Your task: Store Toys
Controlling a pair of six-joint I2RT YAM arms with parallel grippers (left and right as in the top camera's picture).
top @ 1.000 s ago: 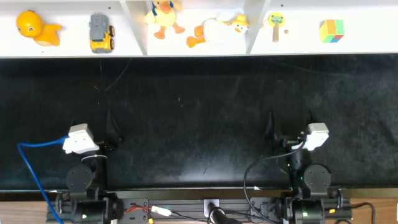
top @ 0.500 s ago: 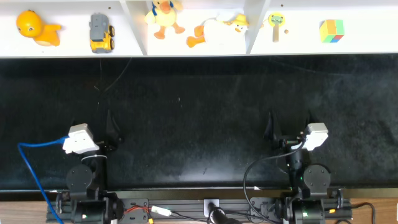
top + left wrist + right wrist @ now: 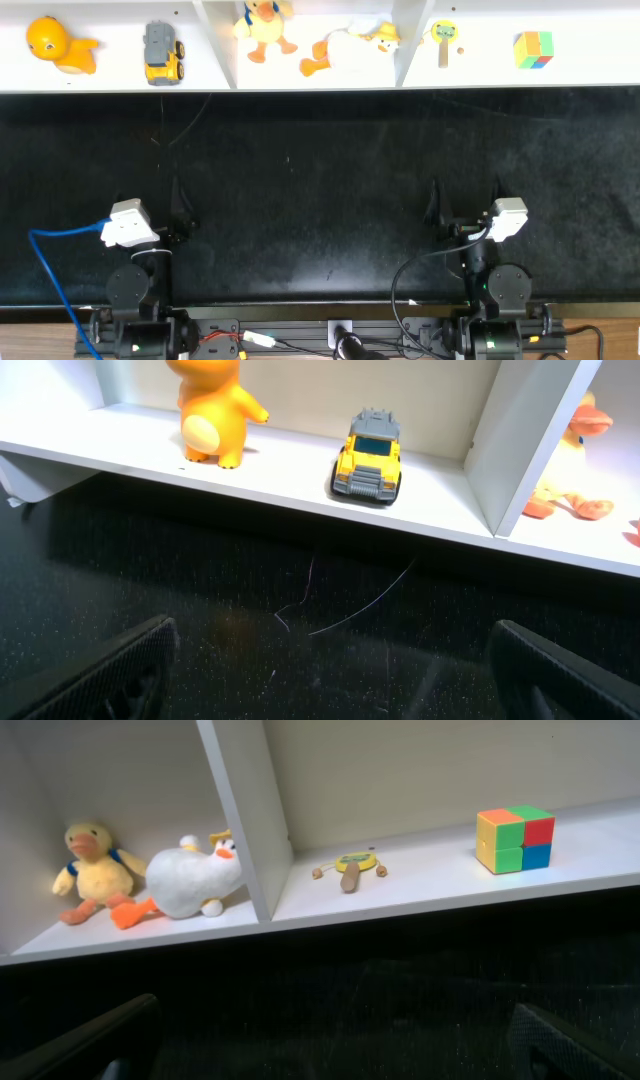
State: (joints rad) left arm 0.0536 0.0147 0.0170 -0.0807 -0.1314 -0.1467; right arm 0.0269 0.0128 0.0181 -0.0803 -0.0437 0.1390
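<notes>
The left gripper (image 3: pixel 330 672) and right gripper (image 3: pixel 330 1035) are both empty, fingers spread wide, high over the black mat (image 3: pixel 320 180) and well apart from the toys; these sit in a white shelf (image 3: pixel 320 84) of three compartments along the mat's far edge: an orange dinosaur-like figure and a yellow truck (image 3: pixel 163 52) in the left one; a yellow plush duck (image 3: pixel 263 28) and a white plush duck (image 3: pixel 350 48) in the middle; a small wooden toy (image 3: pixel 443 38) and a multicoloured cube (image 3: pixel 533 49) in the right; a blue cable (image 3: pixel 50 250) loops beside the left arm's base.

Black arms (image 3: pixel 135 285), white wrist cameras (image 3: pixel 128 222), blue cable (image 3: pixel 65 232)
</notes>
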